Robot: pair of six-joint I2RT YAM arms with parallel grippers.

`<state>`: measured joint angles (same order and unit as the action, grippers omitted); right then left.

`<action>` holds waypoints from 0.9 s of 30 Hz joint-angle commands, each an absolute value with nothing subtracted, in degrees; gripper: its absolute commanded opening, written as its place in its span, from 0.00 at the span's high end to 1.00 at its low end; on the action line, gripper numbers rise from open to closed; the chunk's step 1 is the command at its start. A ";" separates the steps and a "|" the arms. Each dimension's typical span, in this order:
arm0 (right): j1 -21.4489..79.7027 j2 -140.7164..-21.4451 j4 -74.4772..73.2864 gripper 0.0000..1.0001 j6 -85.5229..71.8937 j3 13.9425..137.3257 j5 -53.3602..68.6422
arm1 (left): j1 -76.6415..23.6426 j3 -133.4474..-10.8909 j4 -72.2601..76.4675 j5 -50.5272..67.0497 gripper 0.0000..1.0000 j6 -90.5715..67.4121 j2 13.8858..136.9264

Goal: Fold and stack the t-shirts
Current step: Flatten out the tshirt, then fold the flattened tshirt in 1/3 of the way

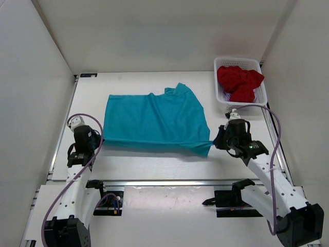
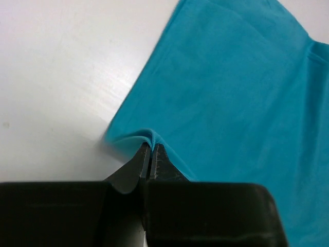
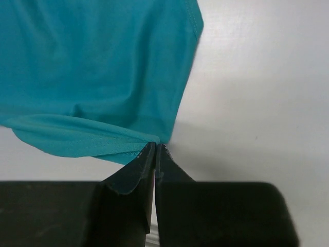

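"Top external view: where is the teal t-shirt [image 1: 154,121]?"

"Spread flat in the middle of the worktop [image 1: 154,167]. Bare worktop lies along its near and far edges, and white walls [image 1: 31,92] close in the left, right and far sides."

"And the end effectors?"

"The left end effector [image 2: 151,149] is pinched closed on the near-left corner. The right end effector [image 3: 156,146] is pinched closed on the near-right corner, which is drawn out to a point."

"Anything nearby?"

"A white mesh basket [image 1: 263,91] in the far right corner, just beyond the right end effector, holds the dark red t-shirt [image 1: 237,81]."

Teal t-shirt [image 1: 154,121] (red t-shirt [image 1: 237,82], white basket [image 1: 236,59])
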<state>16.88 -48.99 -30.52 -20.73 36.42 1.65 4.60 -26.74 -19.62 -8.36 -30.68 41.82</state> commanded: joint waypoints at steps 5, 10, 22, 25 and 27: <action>22.14 -42.89 -38.05 1.00 -27.16 34.45 4.48 | 5.98 -22.77 -22.41 -5.97 1.00 -31.29 38.24; 16.11 -47.01 -35.69 1.00 -23.22 35.42 7.81 | 6.94 -23.03 -20.57 -3.17 1.00 -32.34 39.80; 17.05 -75.84 -20.49 1.00 -20.74 52.02 1.76 | 10.90 -24.34 -13.28 -0.88 1.00 -35.50 51.67; 16.26 -83.48 -19.61 1.00 -19.69 56.50 2.12 | 10.46 -24.96 -12.05 -1.84 1.00 -36.21 55.09; 16.08 -86.55 -19.51 1.00 -19.25 59.40 1.76 | 10.11 -25.14 -10.82 -1.75 1.00 -36.82 57.21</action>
